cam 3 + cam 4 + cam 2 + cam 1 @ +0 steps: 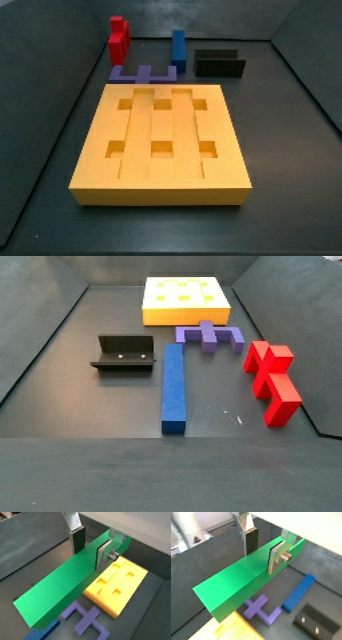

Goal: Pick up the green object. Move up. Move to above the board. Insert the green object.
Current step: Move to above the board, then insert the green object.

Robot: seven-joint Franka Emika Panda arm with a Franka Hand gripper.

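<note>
In both wrist views my gripper (263, 552) (91, 551) is shut on the green object (241, 579) (60, 587), a long plain bar. One dark pad is on its far side and one silver finger (276, 558) on its near side. The bar hangs in the air, well above the floor. In a wrist view the yellow-orange board (123, 579) lies below and beside the bar, and only a corner of it shows in the other wrist view (231, 629). Both side views show the board (167, 178) (187, 314) with its slots empty. Neither side view shows the gripper or the green object.
A blue bar (175, 386) (299, 592), a purple piece (209, 336) (83, 619) and a red block (271, 381) (118, 40) lie on the floor near the board's end. The black fixture (124, 354) (221, 63) stands beside the blue bar. Dark walls enclose the floor.
</note>
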